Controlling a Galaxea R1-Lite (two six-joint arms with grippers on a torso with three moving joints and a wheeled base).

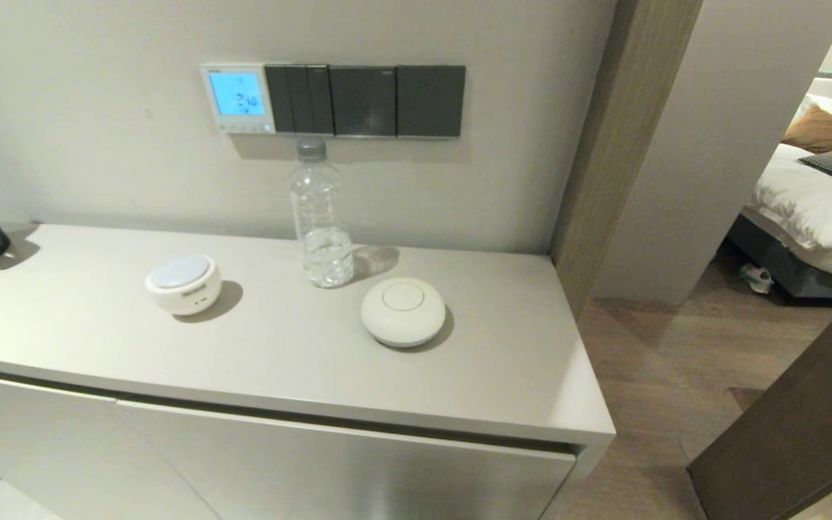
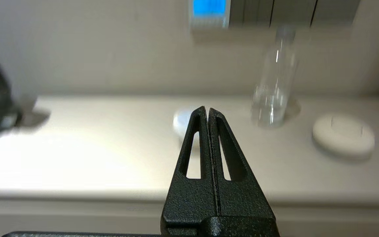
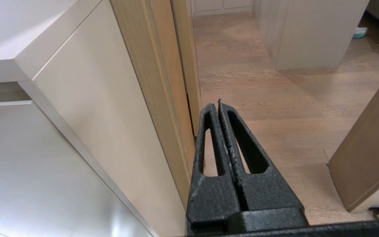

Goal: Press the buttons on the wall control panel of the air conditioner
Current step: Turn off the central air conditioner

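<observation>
Square white panel (image 1: 237, 98) glowing blue, tiny pale buttons (image 1: 241, 128), matte black left tool (image 2: 208, 110) and right tool (image 3: 218, 104) both together

White-framed control panel (image 1: 237, 98) glows light blue beside dark grey switch plates (image 1: 365, 101); black fingers (image 2: 197, 131).

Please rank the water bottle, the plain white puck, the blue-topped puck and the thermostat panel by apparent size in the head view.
1. Water bottle, tallest.
2. Plain white puck.
3. Blue-topped puck and thermostat panel look alike; the panel hangs farther back, so I won't rank them.
</observation>
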